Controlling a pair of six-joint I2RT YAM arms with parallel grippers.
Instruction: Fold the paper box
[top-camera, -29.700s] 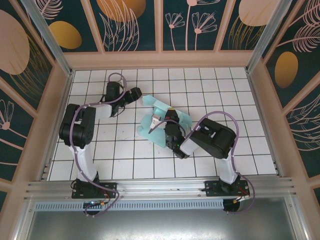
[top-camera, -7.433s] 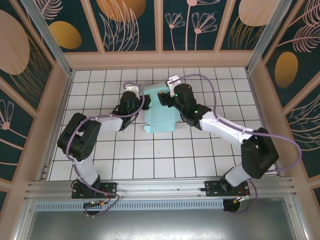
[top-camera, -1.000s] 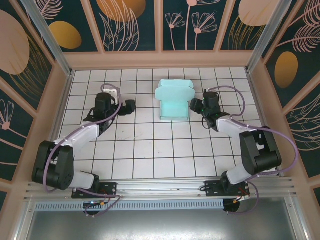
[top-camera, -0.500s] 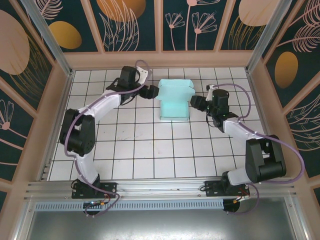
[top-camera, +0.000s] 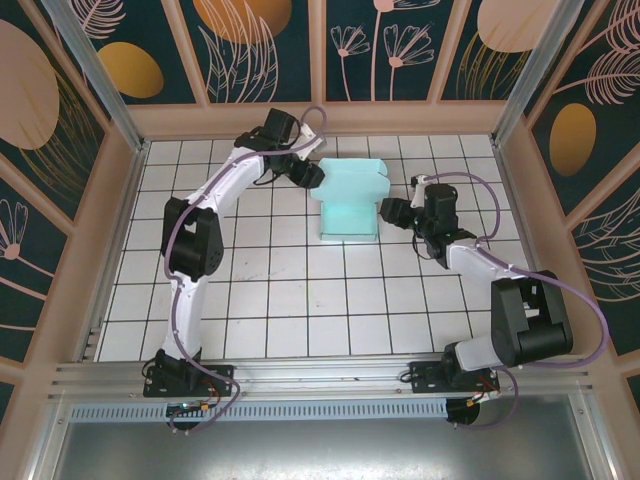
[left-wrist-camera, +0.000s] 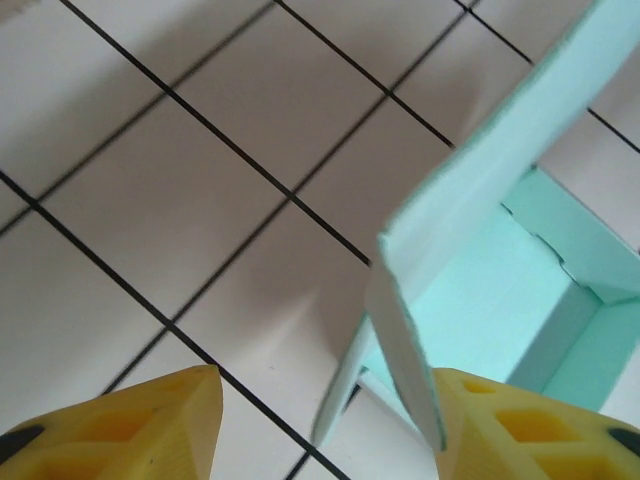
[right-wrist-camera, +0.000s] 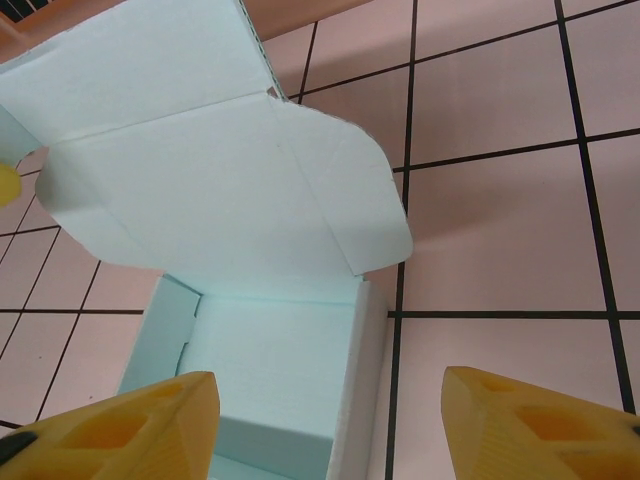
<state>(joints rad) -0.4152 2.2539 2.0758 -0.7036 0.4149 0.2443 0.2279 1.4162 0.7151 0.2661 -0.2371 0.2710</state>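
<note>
Pale light-blue open card box (top-camera: 349, 205) midway along the far edge of the white tiled table (top-camera: 300, 300). Left pincer (top-camera: 312, 176), jaws apart, straddles its raised lid (right-wrist-camera: 200, 180); right pincer (top-camera: 385, 211) gapes empty beside it

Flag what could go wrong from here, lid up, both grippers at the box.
1. The left gripper, jaws open, straddles the raised lid edge of the paper box; a pinch there might crease the thin card.
2. The right gripper is open at the box's right wall, gripping nothing, so the box could slide if pushed.
</note>
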